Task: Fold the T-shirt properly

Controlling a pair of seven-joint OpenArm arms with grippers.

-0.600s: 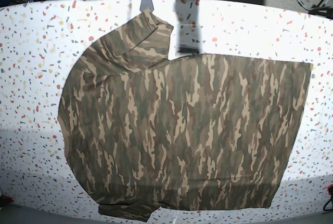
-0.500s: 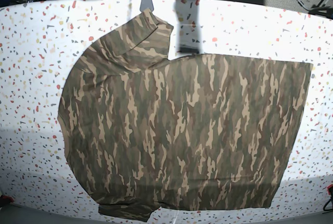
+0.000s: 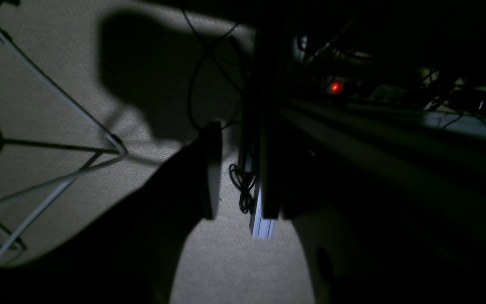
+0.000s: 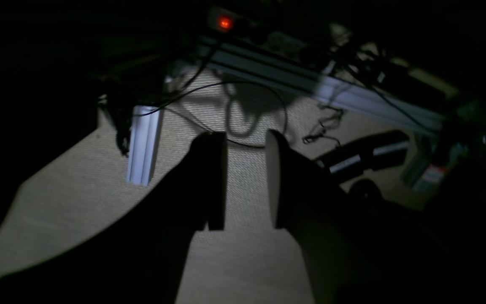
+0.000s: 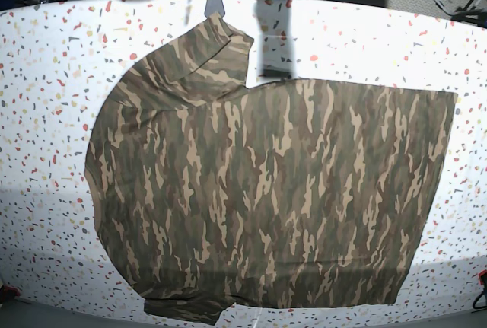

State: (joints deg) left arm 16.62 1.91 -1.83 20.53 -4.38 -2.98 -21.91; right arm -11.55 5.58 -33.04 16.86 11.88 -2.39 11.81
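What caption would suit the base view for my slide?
Camouflage T-shirt spread flat on the speckled table, one sleeve pointing to the far edge, no hand in view.

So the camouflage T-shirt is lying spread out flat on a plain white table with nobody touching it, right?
Nearly. The T-shirt does lie spread out and untouched, but the table is not plain white: the base view shows a white top speckled all over with red, grey and yellow flecks.
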